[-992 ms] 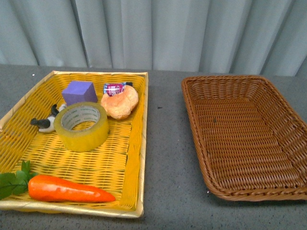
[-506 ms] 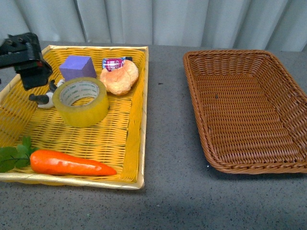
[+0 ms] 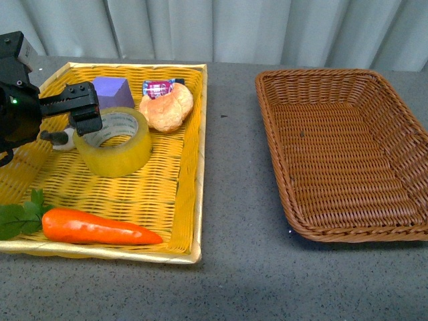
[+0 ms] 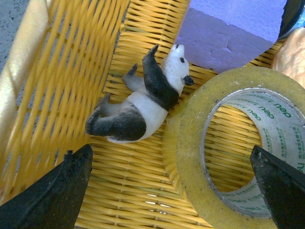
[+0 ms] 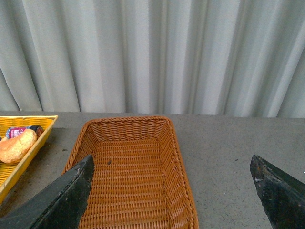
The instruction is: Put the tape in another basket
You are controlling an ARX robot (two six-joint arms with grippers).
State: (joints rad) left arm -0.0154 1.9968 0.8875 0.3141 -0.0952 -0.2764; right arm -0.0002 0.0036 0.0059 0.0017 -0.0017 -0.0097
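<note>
Since the left gripper [image 4: 169, 167] has just swung in over the tape [image 3: 115, 142], jaws spread wide astride its wall, the roll, lying ungrasped in the yellow tray [image 3: 190, 167], seems ready for pickup toward the basket [image 3: 334, 154]

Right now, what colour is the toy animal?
Black and white panda toy; clearest in left wrist view.

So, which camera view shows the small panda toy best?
The left wrist view: the panda toy shows whole, beside the tape. In the front view the left gripper covers part of it. The right wrist view misses it.
</note>
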